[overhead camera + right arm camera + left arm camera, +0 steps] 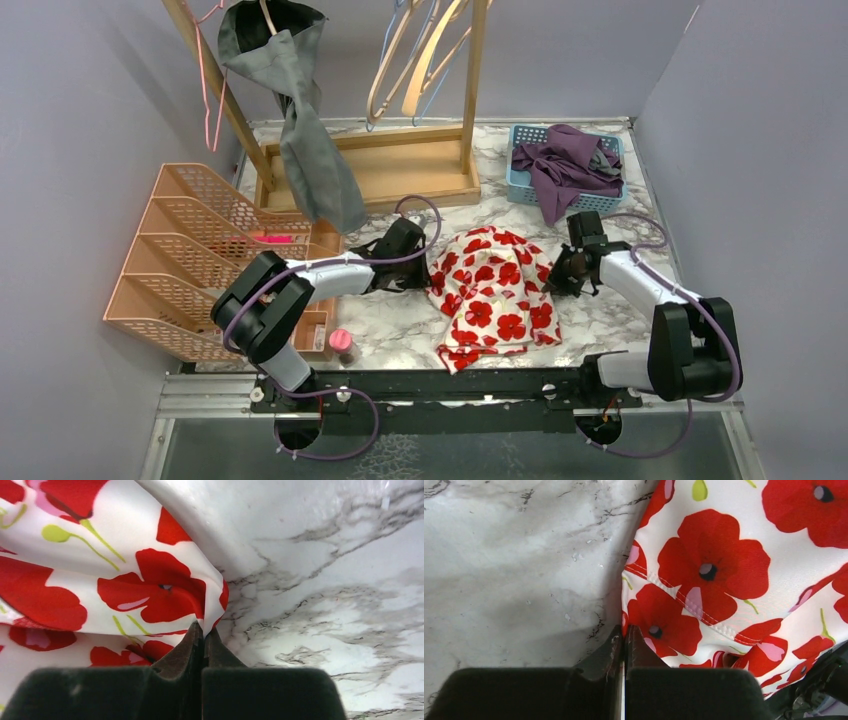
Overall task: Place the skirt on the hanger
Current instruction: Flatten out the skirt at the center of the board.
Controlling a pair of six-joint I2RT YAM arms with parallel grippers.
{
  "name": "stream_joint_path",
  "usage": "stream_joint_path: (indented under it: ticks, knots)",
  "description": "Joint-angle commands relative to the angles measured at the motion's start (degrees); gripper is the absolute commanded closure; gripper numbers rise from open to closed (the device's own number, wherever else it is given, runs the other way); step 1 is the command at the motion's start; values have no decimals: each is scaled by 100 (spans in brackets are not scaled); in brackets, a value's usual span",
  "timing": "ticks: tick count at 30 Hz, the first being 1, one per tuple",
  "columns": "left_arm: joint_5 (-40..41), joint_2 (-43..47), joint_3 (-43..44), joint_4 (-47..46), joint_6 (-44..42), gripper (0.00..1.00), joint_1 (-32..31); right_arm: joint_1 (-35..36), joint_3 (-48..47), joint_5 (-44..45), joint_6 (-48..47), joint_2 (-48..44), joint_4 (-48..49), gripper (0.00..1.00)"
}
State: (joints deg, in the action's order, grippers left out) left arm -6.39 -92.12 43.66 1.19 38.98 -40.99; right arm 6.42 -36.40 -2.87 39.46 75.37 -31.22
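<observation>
Red-poppy white fabric skirt (495, 285): one, crumpled mid-tabletop, toward the near edge.
Left gripper (624, 632): one, clenched on the skirt's left edge.
Right gripper (203, 630): one, clenched on its right fold.
Wooden rack (400, 170): one, far edge; hangers (377, 95) overlap, cut off, uncountable.
Grey garment (310, 150): one, hung there.
Blue mesh basket (523, 133): one, far right corner, purple cloth (565, 170) inside.

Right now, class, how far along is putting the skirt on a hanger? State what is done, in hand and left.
Done: the left gripper and right gripper are each shut on opposite edges of the skirt. In hand: that pinch, the skirt lying crumpled on the table. Left: lifting it and fitting it to one of the hangers on the rack.
</observation>
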Motion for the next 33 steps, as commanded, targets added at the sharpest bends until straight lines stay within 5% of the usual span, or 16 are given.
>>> stream_joint_path:
  ticks: [1,14,28,30,32,33]
  knots:
    - [470,191,200,258,-169,100,-23,9,-602,294,-335,-61,-80,99]
    - [1984,2692,216,2439,-656,100,17,9,-2562,597,-1511,-149,-355,99]
    - [2674,3144,275,2944,-854,100,69,62,-3144,-1090,-2325,642,894,99]
    - [2761,3146,321,2982,-908,86,78,110,-3176,-953,-2215,677,958,89]
    - [2925,3124,364,3058,-938,54,86,196,-3282,-506,-2097,697,784,62]
    - [2991,3105,381,3102,-947,46,91,284,-3322,-228,-2084,687,679,49]
